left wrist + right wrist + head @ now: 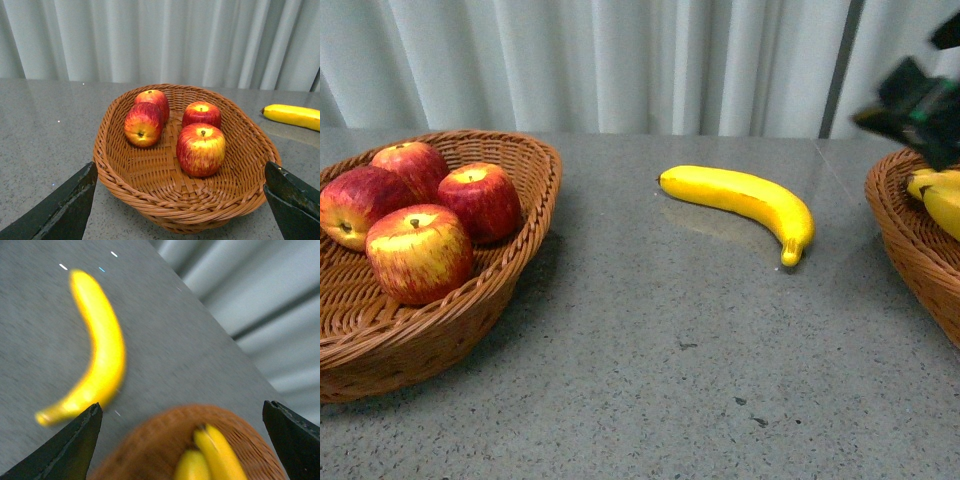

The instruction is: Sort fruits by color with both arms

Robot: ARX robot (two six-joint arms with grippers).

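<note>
At left, apples in basket, bananas in right basket, left end effector, right end effector apart

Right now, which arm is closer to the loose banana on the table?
Right. The right gripper hangs above the right basket, with the loose banana just beside that basket. The left gripper faces the apple basket, and the banana lies beyond that basket.

A grey speckled table fills the foreground, and a pale pleated curtain hangs right behind its far edge. Two brown wicker baskets stand on it, well apart. The left basket is oval and shallow; the right basket shows only in part. A few dark specks mark the tabletop near the front.
</note>
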